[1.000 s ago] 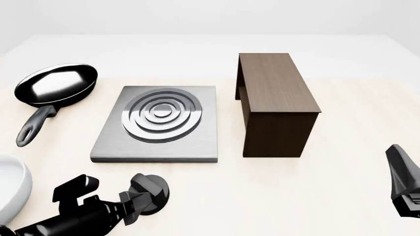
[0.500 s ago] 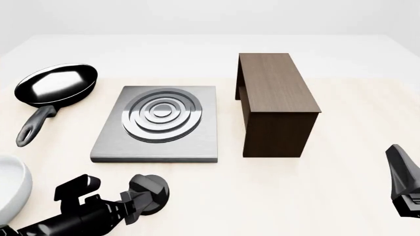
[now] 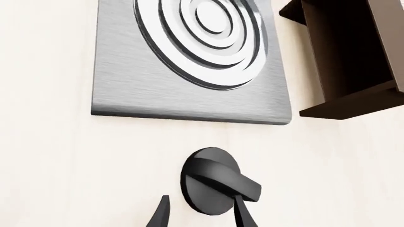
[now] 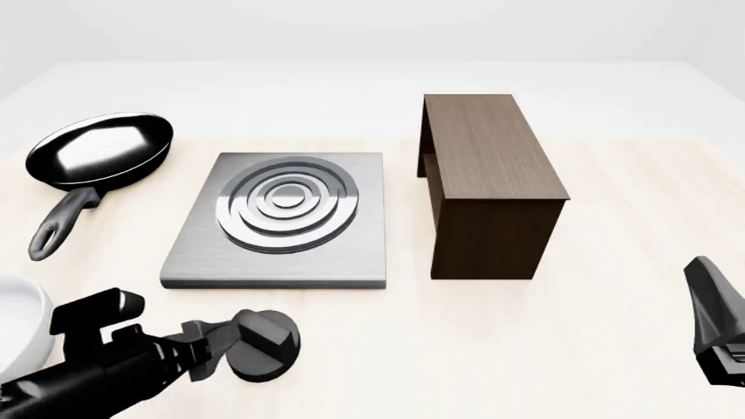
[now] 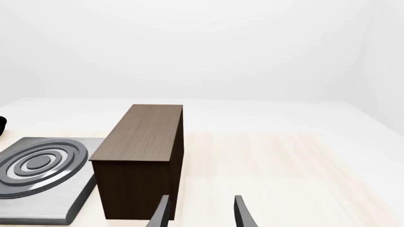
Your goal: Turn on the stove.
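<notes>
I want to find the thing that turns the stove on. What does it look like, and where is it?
Find the stove, the flat grey metal plate with silver rings, left of the brown wooden cabinet. On the near side of it, on the table, lies the knob, with the left gripper right at it. It is small, round and black with a raised ridge, unlike the long-handled frying pan.

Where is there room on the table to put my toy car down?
Bare tabletop lies right of the dark brown wooden cabinet, and behind the grey metal stove plate. Crowded: the front left, with the black knob, left tool and white bowl.
</notes>
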Robot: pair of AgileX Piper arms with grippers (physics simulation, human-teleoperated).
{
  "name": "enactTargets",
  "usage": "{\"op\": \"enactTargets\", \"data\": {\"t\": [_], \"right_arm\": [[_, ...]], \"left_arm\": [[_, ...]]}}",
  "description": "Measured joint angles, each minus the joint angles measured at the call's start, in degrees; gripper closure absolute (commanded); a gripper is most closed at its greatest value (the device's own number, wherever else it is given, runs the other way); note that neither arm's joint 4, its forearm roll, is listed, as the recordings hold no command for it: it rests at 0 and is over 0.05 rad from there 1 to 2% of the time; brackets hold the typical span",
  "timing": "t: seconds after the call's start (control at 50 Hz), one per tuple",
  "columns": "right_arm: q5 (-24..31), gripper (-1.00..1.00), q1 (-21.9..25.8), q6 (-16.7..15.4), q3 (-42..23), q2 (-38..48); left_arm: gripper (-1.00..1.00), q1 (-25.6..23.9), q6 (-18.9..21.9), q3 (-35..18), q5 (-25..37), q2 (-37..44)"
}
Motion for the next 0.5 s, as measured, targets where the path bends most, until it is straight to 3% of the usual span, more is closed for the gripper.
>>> {"op": "enactTargets", "data": {"t": [0.1,0.22,0.5], "right_arm": [[0.0,-1.0,0.0,0.0,0.0,0.0],[0.0,-1.0,0.0,0.0,0.0,0.0],[0.0,-1.0,0.0,0.0,0.0,0.0]], "left_arm": [[-1.0,6.61,6.38,-3.7,10.76,-8.26],[-1.0,11.9,11.22,-6.68,18.73,-14.32],[-1.0,19.36,16.62,-11.16,29.36,-22.9]]}}
